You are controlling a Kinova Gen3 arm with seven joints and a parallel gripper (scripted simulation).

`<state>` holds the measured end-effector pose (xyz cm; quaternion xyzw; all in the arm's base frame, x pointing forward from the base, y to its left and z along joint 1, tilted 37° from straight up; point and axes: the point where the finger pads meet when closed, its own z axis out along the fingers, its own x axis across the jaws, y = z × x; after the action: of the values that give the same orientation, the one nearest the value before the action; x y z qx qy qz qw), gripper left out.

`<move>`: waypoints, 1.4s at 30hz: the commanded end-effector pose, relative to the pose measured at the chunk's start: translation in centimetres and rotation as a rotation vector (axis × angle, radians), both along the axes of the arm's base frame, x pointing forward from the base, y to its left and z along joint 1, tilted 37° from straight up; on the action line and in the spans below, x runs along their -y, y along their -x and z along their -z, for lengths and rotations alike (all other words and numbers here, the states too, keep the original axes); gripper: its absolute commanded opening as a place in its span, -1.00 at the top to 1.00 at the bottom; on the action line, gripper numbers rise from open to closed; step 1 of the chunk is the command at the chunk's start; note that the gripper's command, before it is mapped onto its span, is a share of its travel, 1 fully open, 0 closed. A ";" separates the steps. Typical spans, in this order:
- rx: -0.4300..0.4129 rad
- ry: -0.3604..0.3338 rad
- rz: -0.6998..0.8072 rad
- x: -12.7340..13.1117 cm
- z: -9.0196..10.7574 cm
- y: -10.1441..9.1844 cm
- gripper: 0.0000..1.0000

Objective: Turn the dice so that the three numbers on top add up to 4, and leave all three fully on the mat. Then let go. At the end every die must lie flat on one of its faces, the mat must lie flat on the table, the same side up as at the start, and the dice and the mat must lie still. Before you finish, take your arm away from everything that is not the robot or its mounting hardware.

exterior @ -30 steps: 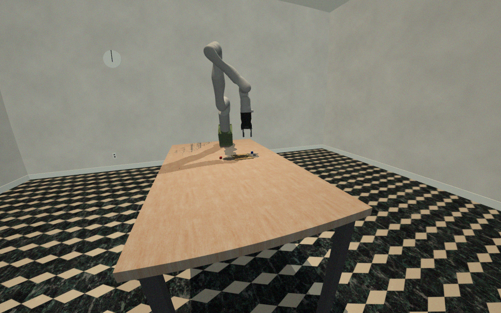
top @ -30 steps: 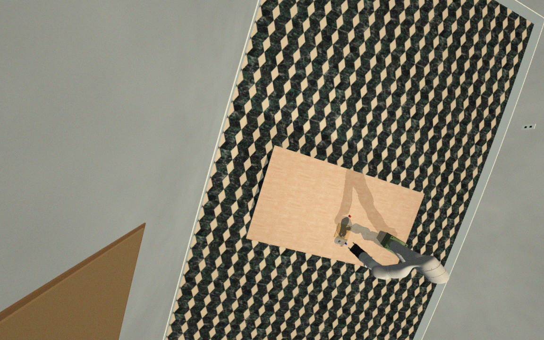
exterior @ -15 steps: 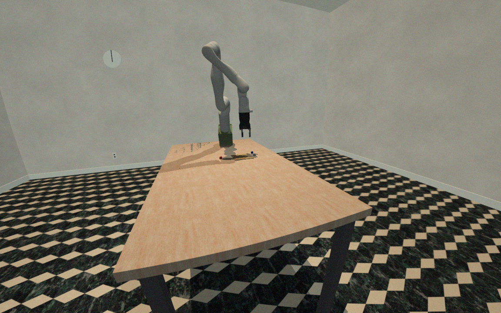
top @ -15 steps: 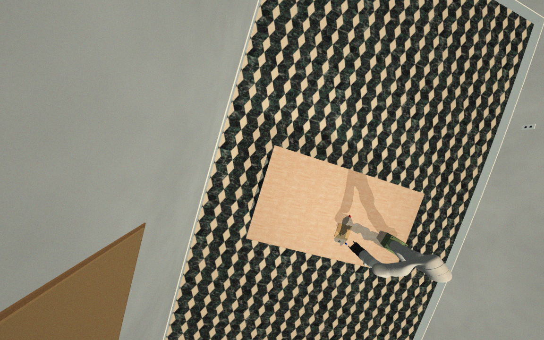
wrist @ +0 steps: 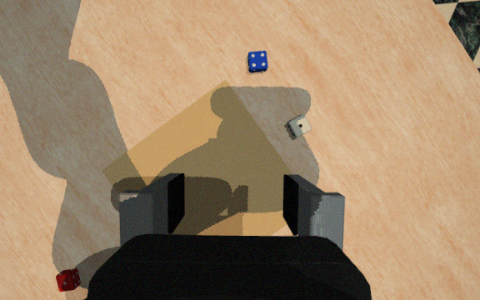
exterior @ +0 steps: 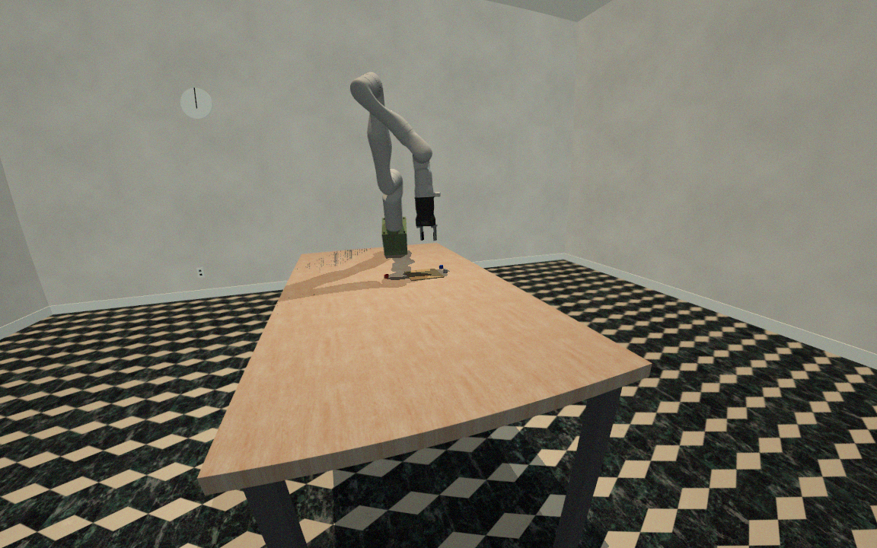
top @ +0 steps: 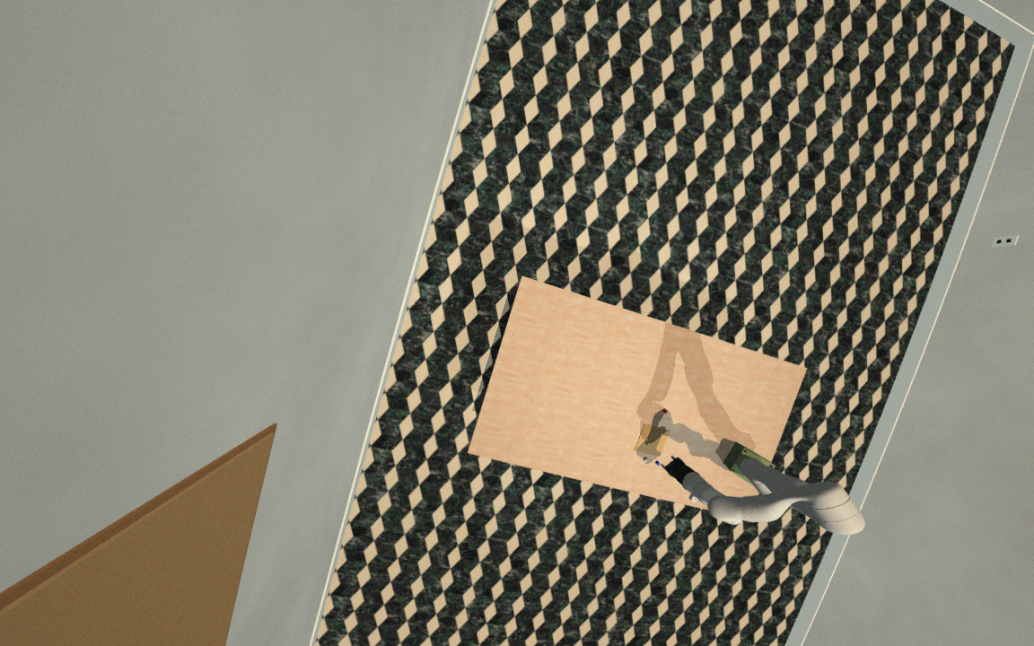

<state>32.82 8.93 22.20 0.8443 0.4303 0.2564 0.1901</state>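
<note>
The gripper [top: 664, 462] [exterior: 428, 238] [wrist: 233, 195], a black body with two grey fingers lined with dark pads, hangs above the wooden table top, its fingers spread wide with nothing between them. It belongs to a pale grey, many-jointed arm [top: 749, 507] [exterior: 380, 146], which rises from a green, box-shaped base [top: 733, 455] [exterior: 394, 243] near one end of the rectangular, light wood table [top: 565, 361] [exterior: 421, 354].

The thin, tan, four-cornered mat [top: 651, 440] [exterior: 426, 275] [wrist: 173, 139] lies on the table, and in the wrist view it shows beneath and beyond the open fingers. Much of it is darkened by the arm's shadow. All three dice rest on the wood outside the mat, well apart from the gripper's fingers.

The small blue cube die with white pips [top: 657, 462] [exterior: 441, 267] [wrist: 257, 61] sits beyond one mat corner in the wrist view, four pips on its upper face. The small whitish cube die with dark pips [wrist: 300, 125] sits near the mat's edge, partly in shadow, with a single pip on top. The small red cube die with pale pips [top: 663, 411] [exterior: 386, 275] [wrist: 68, 279] lies off on the opposite side of the mat from the blue one; its upper number is probably low, but the steep angle and small pips make that hard to read.
</note>
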 end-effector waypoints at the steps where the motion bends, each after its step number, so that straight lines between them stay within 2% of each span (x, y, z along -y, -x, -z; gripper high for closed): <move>1: 0.003 -0.004 0.001 0.0 -0.1 0.0 -1.00; 4: 0.003 -0.004 0.001 0.0 -0.1 0.0 -1.00; 5: 0.009 -0.035 0.040 0.6 -0.4 -0.2 -1.00; 11: 0.009 -0.035 0.040 0.6 -0.4 -0.2 -1.00; 12: 0.015 -0.068 0.080 1.2 -0.6 -0.3 -1.00; 21: 0.015 -0.068 0.080 1.2 -0.6 -0.3 -1.00; 22: 0.020 -0.101 0.121 1.9 -0.8 -0.5 -1.00; 28: 0.020 -0.101 0.121 1.9 -0.8 -0.5 -1.00; 29: 0.026 -0.134 0.162 2.5 -0.9 -0.6 -1.00; 38: 0.026 -0.134 0.162 2.5 -0.9 -0.6 -1.00; 39: 0.032 -0.167 0.204 3.2 -1.1 -0.7 -1.00; 42: 0.032 -0.167 0.204 3.2 -1.1 -0.7 -1.00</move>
<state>33.51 5.91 23.15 0.8919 0.3195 0.2818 0.1519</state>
